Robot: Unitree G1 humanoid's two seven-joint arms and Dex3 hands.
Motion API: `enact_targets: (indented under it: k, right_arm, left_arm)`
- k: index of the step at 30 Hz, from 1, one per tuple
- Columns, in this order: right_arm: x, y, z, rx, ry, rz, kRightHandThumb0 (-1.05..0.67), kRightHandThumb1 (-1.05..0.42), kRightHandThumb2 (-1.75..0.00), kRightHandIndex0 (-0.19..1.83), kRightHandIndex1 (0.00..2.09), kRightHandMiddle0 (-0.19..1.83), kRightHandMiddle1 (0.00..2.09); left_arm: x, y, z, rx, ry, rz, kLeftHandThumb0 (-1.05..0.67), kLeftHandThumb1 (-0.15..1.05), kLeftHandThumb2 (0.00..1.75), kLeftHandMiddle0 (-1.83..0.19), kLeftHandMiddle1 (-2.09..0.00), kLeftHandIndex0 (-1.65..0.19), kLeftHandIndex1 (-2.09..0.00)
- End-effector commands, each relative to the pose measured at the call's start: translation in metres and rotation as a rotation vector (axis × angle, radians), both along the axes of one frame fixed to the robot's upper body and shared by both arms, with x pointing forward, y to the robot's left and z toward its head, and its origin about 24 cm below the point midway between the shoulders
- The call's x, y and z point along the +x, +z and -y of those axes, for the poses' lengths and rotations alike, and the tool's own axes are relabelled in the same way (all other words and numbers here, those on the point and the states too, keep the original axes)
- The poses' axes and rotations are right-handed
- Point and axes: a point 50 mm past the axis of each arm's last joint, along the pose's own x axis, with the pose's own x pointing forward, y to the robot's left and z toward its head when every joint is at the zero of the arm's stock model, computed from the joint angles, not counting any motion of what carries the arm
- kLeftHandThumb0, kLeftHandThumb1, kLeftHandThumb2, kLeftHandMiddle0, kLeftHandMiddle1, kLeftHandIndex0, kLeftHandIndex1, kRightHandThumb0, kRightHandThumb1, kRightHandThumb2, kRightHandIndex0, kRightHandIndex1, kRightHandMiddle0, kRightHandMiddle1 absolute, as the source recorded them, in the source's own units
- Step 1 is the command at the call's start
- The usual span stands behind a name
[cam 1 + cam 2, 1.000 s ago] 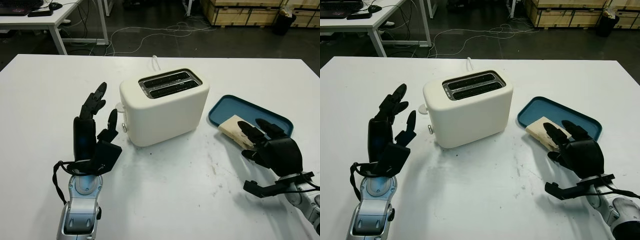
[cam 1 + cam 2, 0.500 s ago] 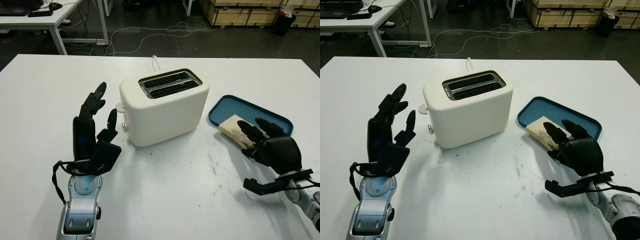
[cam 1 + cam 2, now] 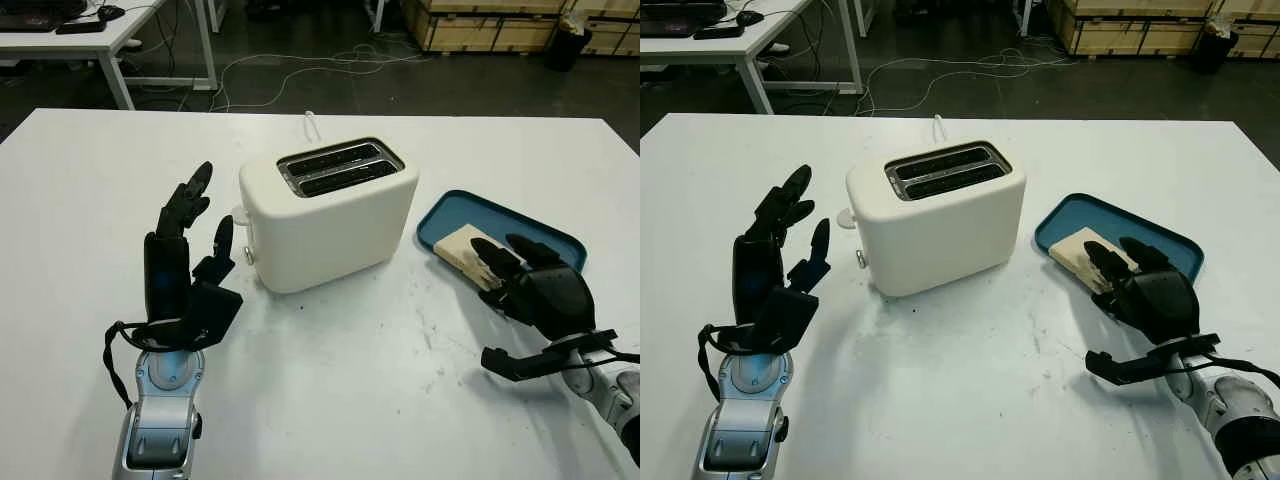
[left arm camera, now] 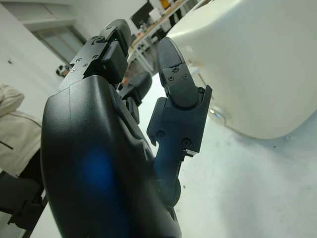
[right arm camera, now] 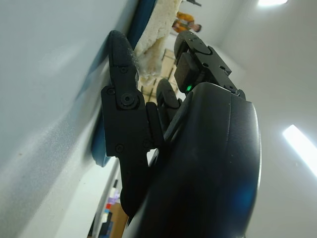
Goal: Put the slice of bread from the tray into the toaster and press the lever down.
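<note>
Slice of bread (image 3: 462, 246) lies at the near left end of the blue tray (image 3: 553, 238), to the right of the toaster. Right hand (image 3: 530, 285) is over the tray's near edge, its fingers (image 3: 487, 253) lying across the near part of the slice; thumb tip touches the bread's edge in the right wrist view. Whether the fingers have clamped on the slice cannot be told. Cream two-slot toaster (image 3: 328, 214) stands mid-table, both slots holding no bread, lever (image 3: 247, 255) on its left end. Left hand (image 3: 185, 262) is open, raised upright just beside that end, apart from the toaster, well above the white table (image 3: 330, 390)
</note>
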Motion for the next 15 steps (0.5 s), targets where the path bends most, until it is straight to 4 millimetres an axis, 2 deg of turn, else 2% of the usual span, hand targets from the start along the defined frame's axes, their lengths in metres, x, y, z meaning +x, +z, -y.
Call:
enact_targets:
  k: [1,3,6,7,8,11,15]
  right_arm:
    - [-0.0024,-0.0103,-0.0043,-0.008,-0.006,-0.049,-0.48,-0.89,-0.01,0.42,0.02,0.38,0.02]
    - [-0.0017,-0.0106,-0.0044,-0.027,-0.007,-0.058,-0.48,-0.91,-0.04,0.5,0.05,0.43,0.04]
    - [-0.0019,-0.0107,-0.0047,-0.062,0.0,-0.026,-0.44,-0.92,-0.12,0.82,0.13,0.69,0.09]
    - [-0.002,-0.0105,-0.0051,-0.064,0.002,-0.011,-0.43,-0.92,-0.15,0.88,0.33,0.81,0.1]
    - [-0.0021,-0.0105,-0.0055,-0.063,0.002,-0.003,-0.41,-0.92,-0.16,0.79,0.84,0.95,0.15]
    - [-0.0022,-0.0112,-0.0058,-0.069,0.001,0.005,-0.4,-0.92,-0.21,0.66,1.42,1.02,0.28]
    - [-0.0023,-0.0108,-0.0065,-0.081,0.003,0.011,-0.38,-0.92,-0.23,0.62,1.52,0.99,0.36]
  left_arm:
    - [-0.0006,0.0052,-0.0001,0.002,0.001,0.033,-0.35,0.92,0.56,-0.1,-0.95,-0.41,-0.05]
    - [-0.0007,0.0053,0.0,-0.005,-0.002,0.033,-0.36,0.92,0.56,-0.1,-0.95,-0.41,-0.05]
    - [-0.0009,0.0056,0.0,0.006,-0.002,0.042,-0.35,0.92,0.56,-0.1,-0.95,-0.41,-0.05]
    - [-0.0009,0.0056,0.0001,0.009,-0.002,0.043,-0.35,0.92,0.56,-0.1,-0.96,-0.41,-0.05]
    - [-0.001,0.0056,0.0002,0.01,-0.002,0.043,-0.35,0.92,0.56,-0.1,-0.96,-0.41,-0.05]
    - [-0.0012,0.0054,0.0007,0.001,-0.004,0.04,-0.36,0.92,0.56,-0.09,-0.96,-0.41,-0.05]
    - [-0.0017,0.0052,0.0012,-0.007,-0.008,0.032,-0.35,0.92,0.56,-0.08,-0.96,-0.41,-0.05]
